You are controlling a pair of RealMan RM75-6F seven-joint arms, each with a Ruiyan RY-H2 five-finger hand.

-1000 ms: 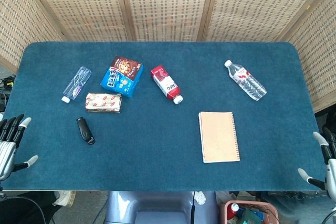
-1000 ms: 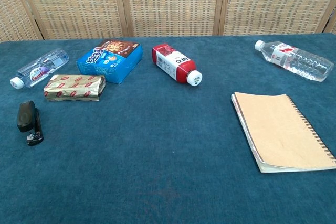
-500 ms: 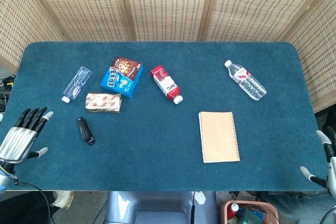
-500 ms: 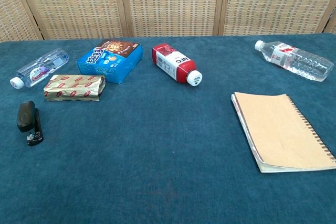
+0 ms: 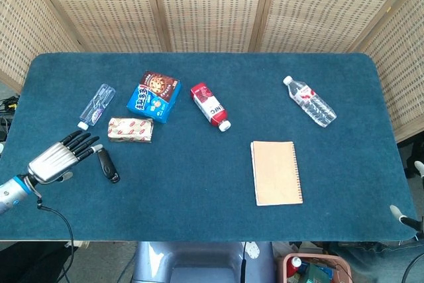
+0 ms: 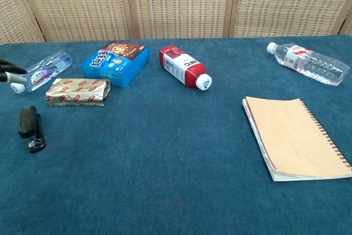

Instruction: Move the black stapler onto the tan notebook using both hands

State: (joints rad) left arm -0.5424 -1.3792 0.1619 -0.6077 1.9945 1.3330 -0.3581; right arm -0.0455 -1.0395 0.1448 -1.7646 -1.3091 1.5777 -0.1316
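Observation:
The black stapler (image 5: 108,165) (image 6: 29,127) lies flat at the left of the blue table. The tan spiral notebook (image 5: 276,171) (image 6: 297,138) lies right of centre, well away from it. My left hand (image 5: 59,157) hovers just left of the stapler with fingers spread, holding nothing. Its dark fingertips (image 6: 8,69) enter the chest view at the left edge. Of my right hand (image 5: 397,213), only pale fingertips show at the table's front right corner, apart from each other.
Behind the stapler lie a small clear bottle (image 5: 97,105), a gold-and-red snack pack (image 5: 130,130) and a blue cookie box (image 5: 154,96). A red bottle (image 5: 210,105) lies mid-table and a water bottle (image 5: 310,101) at the back right. A wicker screen stands behind.
My left hand has moved down and right from the table's front left corner to beside the stapler. The right hand has moved further out of view. The objects have not moved.

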